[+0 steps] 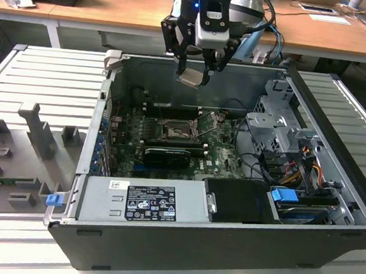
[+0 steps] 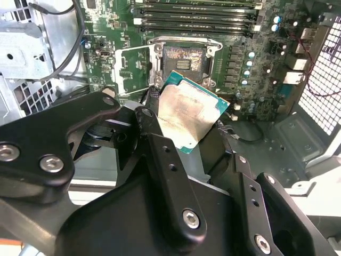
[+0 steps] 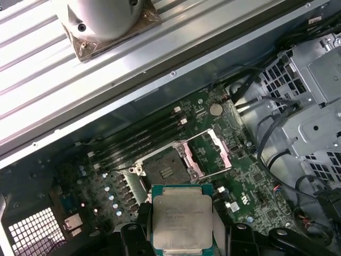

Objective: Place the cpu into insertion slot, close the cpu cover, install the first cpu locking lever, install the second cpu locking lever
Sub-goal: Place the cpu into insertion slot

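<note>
1. Ribbed grey metal surface (image 1: 22,80): carries the case. Grey fixture blocks (image 1: 38,129) stand on it at the exterior view's left.
2. Dark grey open computer case (image 1: 193,249): lies on its side with the side panel off, so the board inside faces up and can be reached from above.
3. Grey power supply box (image 1: 143,202): sits along the near wall of the case, well apart from the socket.
4. Green motherboard (image 1: 223,154): lies flat on the case floor, beyond the power supply.
5. Black jaws: clamped on two opposite edges of the chip, hanging near the far wall of the case, high above the board. The edge grip leaves the underside free, probably so the chip can go down flat.
6. Thin silvery hinged frame plate, the cpu cover (image 3: 216,154): swung open to one side of the socket, leaving the opening bare.
7. Square dark socket with silvery rim, the insertion slot (image 3: 162,172): sits mid-board, uncovered and empty.
8. Small flat square chip with a pale silver-beige face, the cpu (image 3: 182,221): held face up in the jaws, above and apart from the insertion slot. It is not yet placed.
</note>
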Available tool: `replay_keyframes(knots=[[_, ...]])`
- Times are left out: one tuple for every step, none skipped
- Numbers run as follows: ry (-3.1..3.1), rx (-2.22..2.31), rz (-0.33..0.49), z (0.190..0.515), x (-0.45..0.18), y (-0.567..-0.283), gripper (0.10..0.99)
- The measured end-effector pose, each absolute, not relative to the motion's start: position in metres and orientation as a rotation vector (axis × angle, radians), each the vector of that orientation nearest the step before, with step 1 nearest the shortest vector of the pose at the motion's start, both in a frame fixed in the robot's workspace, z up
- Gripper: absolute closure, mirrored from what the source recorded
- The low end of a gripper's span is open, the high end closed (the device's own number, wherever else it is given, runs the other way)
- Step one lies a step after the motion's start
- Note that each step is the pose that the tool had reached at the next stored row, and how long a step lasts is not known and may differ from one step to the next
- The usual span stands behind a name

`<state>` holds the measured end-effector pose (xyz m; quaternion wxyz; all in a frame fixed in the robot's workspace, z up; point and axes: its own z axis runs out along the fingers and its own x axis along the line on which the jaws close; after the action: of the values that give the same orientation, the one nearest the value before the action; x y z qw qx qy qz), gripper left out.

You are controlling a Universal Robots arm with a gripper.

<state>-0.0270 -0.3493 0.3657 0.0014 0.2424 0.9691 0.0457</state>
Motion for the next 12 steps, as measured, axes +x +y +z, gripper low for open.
replay_keyframes(knots=[[3.041,0.765,0.144,0.3656,-0.027,-0.3493,0.545],[3.039,0.769,0.143,0.3656,-0.027,-0.3493,0.545],[3.038,0.773,0.143,0.3655,-0.027,-0.3493,0.545],[3.037,0.778,0.143,0.3655,-0.027,-0.3493,0.545],[3.036,0.782,0.143,0.3654,-0.027,-0.3493,0.545],[3.034,0.786,0.143,0.3653,-0.027,-0.3493,0.545],[3.033,0.791,0.143,0.3653,-0.027,-0.3493,0.545],[3.032,0.795,0.143,0.3652,-0.027,-0.3493,0.545],[3.031,0.799,0.143,0.3652,-0.027,-0.3493,0.545],[3.029,0.804,0.143,0.3651,-0.027,-0.3493,0.545],[3.028,0.808,0.143,0.3651,-0.027,-0.3493,0.545],[3.027,0.813,0.143,0.3651,-0.027,-0.3493,0.545]])
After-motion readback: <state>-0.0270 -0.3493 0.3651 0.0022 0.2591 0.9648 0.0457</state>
